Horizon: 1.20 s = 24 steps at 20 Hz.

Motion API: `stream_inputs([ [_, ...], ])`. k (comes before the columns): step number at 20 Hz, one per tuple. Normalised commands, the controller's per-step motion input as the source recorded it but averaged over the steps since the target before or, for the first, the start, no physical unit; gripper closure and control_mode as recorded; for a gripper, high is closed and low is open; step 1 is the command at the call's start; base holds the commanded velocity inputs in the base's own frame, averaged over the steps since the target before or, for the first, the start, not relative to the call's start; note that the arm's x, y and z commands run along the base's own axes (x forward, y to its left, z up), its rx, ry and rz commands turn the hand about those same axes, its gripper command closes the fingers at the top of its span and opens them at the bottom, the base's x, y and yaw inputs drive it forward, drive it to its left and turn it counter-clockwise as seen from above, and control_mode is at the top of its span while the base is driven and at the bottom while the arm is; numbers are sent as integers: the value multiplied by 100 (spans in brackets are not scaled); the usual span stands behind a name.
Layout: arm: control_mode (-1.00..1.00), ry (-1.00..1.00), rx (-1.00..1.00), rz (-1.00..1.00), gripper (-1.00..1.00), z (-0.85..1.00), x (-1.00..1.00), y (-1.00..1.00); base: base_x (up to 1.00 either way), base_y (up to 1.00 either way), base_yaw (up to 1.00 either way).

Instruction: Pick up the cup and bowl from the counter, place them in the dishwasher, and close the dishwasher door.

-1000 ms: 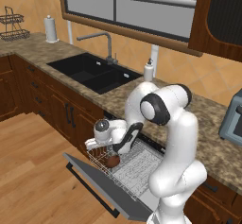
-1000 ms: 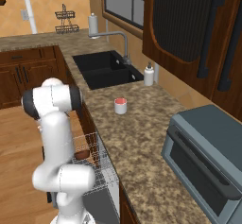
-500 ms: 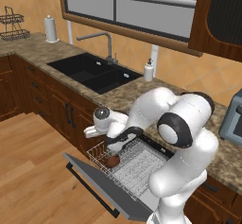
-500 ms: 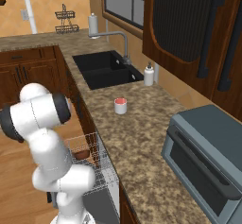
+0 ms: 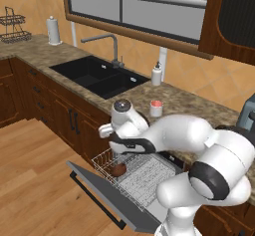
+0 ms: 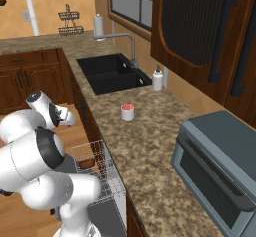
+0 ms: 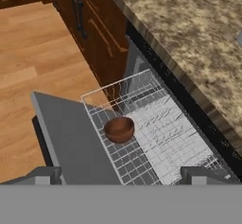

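Above the open dishwasher (image 5: 134, 180), the gripper (image 7: 120, 175) has lifted clear of the rack (image 7: 156, 133) over the last second, fingers spread wide and empty. The bowl (image 7: 119, 129) sits upright in the rack's far-left part, so that half looks done. The cup (image 5: 156, 108) waits on the counter (image 6: 150, 146) near the sink; it likely comes next, with the door (image 7: 71, 138) still down.

Even, bright rendered lighting, no evident single source, soft faint shadows under the wall cabinets, no glare, slightly coarse resolution, mild softness in the hand view, no edge distortion.
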Motion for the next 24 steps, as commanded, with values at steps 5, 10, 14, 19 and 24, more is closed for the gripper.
stream_inputs([
  [5, -100, 0, 0, 5, -100, 68, -8, -42, 0, 0, 0],
  [10, -100, 4, 0, 4, -100, 64, 8, -16, 0, 0, 0],
  [14, -100, 17, 0, 1, -100, 39, 9, -41, 0, 0, 0],
  [19, -100, 11, 0, 3, -100, 20, 0, -61, 0, 0, 0],
  [24, -100, 5, 0, 1, -100, 0, 13, -42, 0, 0, 0],
])
